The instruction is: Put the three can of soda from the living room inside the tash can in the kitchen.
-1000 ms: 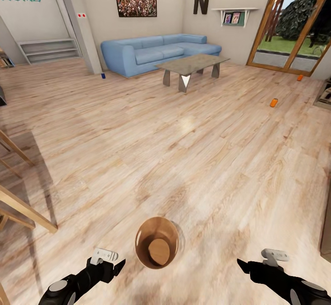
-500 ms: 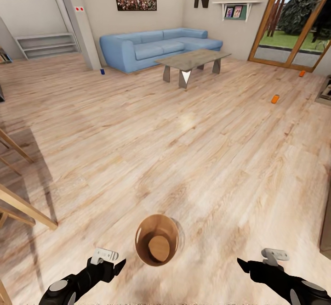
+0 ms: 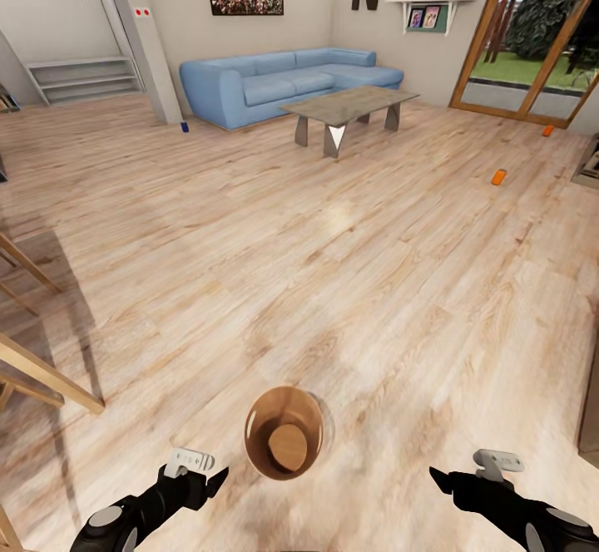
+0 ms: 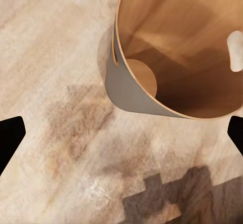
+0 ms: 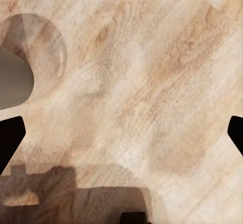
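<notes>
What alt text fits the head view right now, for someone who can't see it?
An empty trash can stands on the wood floor between the left pincer and right pincer, both open. Far off lie a blue can by the sofa and two orange cans near glass doors.

The room was bright and evenly lit, with a pale glare patch on the wood floor (image 3: 337, 219). Soft shadows lay beneath; far details were perhaps slightly blurred.

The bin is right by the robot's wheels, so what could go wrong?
The trash can stands on the floor between both arms, so rolling forward might knock it over. The blue can and two orange cans lie far apart, so the coffee table might get bumped between trips.
</notes>
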### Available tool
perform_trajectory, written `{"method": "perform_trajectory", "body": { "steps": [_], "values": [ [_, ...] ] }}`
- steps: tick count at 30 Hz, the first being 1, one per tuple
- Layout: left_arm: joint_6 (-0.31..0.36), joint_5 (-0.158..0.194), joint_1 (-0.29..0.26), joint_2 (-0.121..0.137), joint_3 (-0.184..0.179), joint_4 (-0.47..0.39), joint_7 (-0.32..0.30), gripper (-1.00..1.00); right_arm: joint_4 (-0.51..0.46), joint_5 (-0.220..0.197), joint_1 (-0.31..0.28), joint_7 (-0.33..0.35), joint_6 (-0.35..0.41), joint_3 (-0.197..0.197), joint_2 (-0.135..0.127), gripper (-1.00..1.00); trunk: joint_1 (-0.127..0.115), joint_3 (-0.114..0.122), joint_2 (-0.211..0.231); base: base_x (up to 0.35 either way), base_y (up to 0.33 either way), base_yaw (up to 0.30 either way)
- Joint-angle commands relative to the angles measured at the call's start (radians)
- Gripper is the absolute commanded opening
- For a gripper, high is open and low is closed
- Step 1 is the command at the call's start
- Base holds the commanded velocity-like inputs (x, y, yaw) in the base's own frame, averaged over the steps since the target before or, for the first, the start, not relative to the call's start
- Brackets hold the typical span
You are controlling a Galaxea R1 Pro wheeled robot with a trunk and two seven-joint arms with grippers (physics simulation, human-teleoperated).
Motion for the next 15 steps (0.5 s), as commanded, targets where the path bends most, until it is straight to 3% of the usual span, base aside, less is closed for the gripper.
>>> {"method": "perform_trajectory", "body": {
  "steps": [1, 6, 15],
  "values": [
    [0.0, 0.0, 0.0, 0.0, 0.0, -0.001, 0.0, 1.0, 0.0, 0.0, 0.0, 0.0, 0.0, 0.0, 0.0, 1.0, 0.0, 0.0, 0.0, 0.0, 0.0, 0.0],
    [0.001, 0.001, 0.0, 0.0, 0.0, 0.0, 0.0, 1.0, 0.0, 0.0, 0.0, 0.0, 0.0, 0.0, 0.0, 1.0, 0.0, 0.0, 0.0, 0.009, 0.0, 0.0],
    [0.002, 0.0, 0.0, 0.003, -0.001, 0.0, 0.0, 1.0, 0.0, 0.0, 0.0, 0.0, 0.0, 0.0, 0.0, 1.0, 0.0, 0.0, 0.0, 0.205, 0.022, 0.0]
  ]
}}
